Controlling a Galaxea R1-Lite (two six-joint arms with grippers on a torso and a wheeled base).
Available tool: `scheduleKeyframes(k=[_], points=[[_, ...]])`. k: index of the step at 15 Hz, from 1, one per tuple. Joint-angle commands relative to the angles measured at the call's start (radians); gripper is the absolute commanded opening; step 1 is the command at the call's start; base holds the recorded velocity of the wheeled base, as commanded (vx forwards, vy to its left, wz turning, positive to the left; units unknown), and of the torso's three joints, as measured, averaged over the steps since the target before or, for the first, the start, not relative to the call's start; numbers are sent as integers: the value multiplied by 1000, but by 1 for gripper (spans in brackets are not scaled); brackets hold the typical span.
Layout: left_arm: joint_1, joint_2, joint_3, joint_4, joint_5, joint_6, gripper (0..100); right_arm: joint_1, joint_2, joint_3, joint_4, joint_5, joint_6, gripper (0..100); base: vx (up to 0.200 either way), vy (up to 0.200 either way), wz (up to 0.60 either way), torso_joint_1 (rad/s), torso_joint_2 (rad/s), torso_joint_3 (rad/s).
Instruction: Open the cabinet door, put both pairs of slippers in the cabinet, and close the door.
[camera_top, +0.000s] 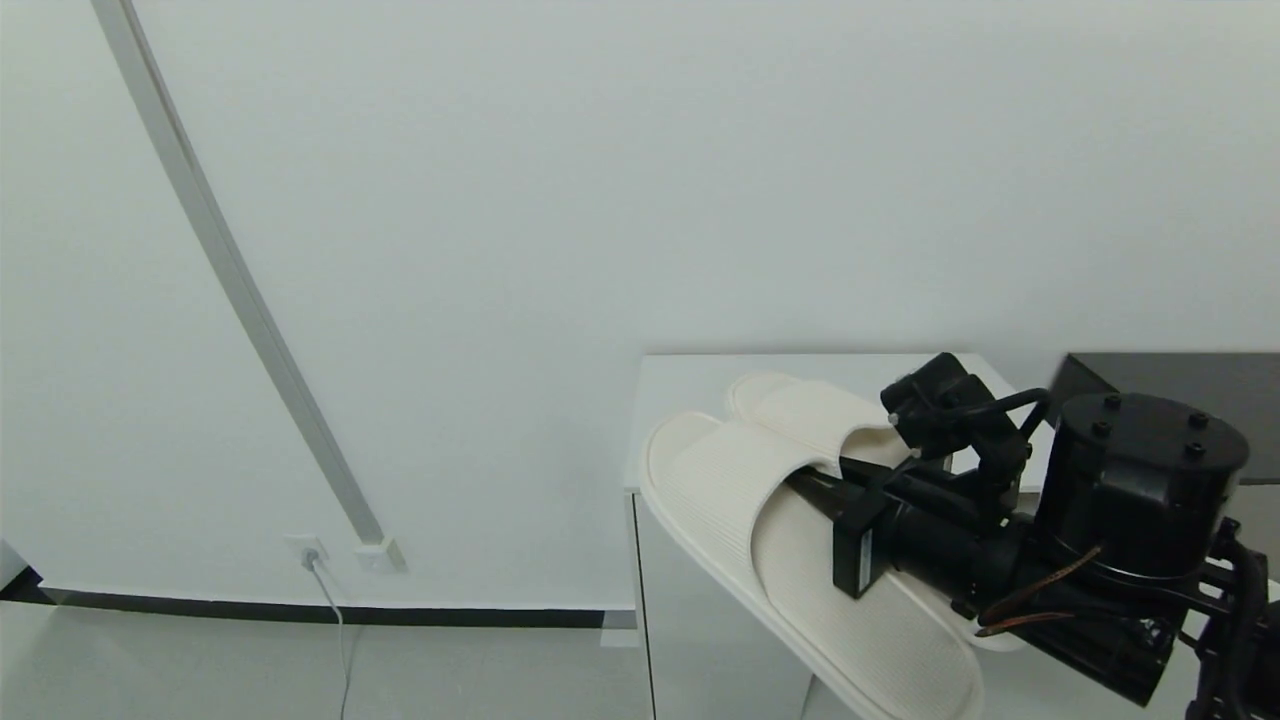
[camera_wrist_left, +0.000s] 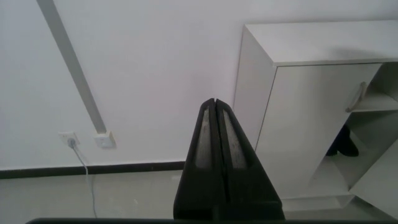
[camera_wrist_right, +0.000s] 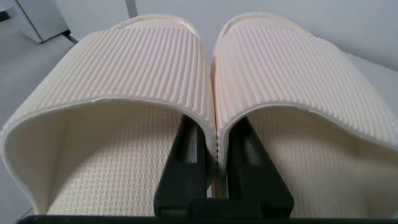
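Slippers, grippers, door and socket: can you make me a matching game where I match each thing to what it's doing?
Things:
1. slippers
2. left gripper
3. cabinet door
4. wall socket

States:
A. open
B. has a cable plugged in
C. shut, holding nothing
D. pinched in the right gripper

Pairs: 1-D, 2-C, 3-A, 4-B

The right pincer (camera_wrist_right: 216, 163) hides its fingertips under the straps of the 2 slippers (camera_top: 740, 480); 1 heel is cut off at the head view's bottom edge.
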Motion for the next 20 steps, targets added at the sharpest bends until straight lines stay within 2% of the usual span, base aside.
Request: scheduleKeyframes(k=[1, 11, 20], points=[[0, 1, 0, 0, 0, 0, 0, 0, 5, 9, 0, -1, 0, 0, 0, 0, 0, 0, 0, 0], [0, 1, 0, 0, 0, 0, 0, 0, 17, 9, 0, 2, 0, 0, 0, 0, 0, 0, 0, 0], [0, 1, 0, 0, 1, 0, 0, 0, 19, 9, 0, 2, 0, 0, 0, -200, 0, 2, 5, 2]])
